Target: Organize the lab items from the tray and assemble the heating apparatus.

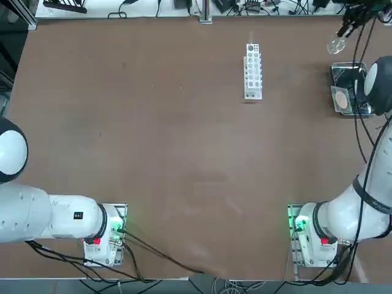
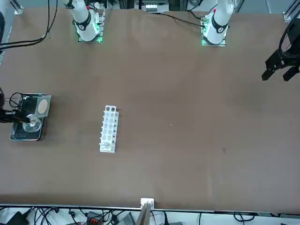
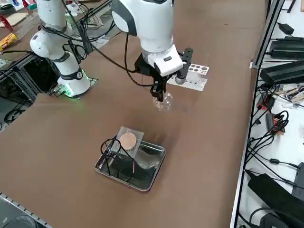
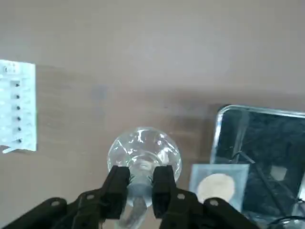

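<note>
1. The right hand (image 4: 141,183) is nearest the wrist camera: its two fingers are pinched onto the neck of a small clear glass flask (image 4: 144,153), the round bulb hanging below the fingertips. In the side view the flask (image 3: 163,101) hangs in the air above the bench (image 3: 71,137), clear of the tray.

2. The flask looks thin-walled, light, slick and breakable. The neck is the sensible hold, since the bulb is round and would slip between flat pads. I judge that a modest squeeze is enough and that it must be set down gently, base first.

3. Just beyond, the metal tray (image 3: 100,166) rests on the bench near the right edge. It holds the black wire ring stand (image 3: 112,149) and the grey square mesh (image 3: 134,145) with its tan centre, which rests across the tray's rim.

4. The stand is probably stiff, light and springy, with thin legs that could snag on the rim. A grip on the ring or one leg would do.

5. The mesh is probably thin, flat and hard to pinch from above. Its raised edge is the best hold.

6. Farther off stands the white test-tube rack (image 3: 192,76), well apart from the tray.
</note>
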`<action>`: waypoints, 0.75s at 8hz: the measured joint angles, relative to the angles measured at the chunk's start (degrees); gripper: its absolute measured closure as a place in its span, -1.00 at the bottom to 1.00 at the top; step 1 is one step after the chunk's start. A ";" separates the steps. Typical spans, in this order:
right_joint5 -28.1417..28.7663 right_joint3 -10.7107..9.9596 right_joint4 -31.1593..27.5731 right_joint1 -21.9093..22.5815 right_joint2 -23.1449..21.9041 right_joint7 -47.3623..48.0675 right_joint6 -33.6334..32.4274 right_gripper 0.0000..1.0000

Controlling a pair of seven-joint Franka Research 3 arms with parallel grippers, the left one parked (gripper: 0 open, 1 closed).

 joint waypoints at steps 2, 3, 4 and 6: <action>-0.18 -4.47 -5.30 8.05 -1.62 2.94 1.49 0.40; -0.17 -9.23 -9.55 14.84 -2.56 4.49 4.40 0.40; -0.16 -15.16 -14.26 23.22 -3.19 6.20 7.84 0.40; -0.16 -24.51 -24.06 38.60 -3.79 10.05 15.69 0.40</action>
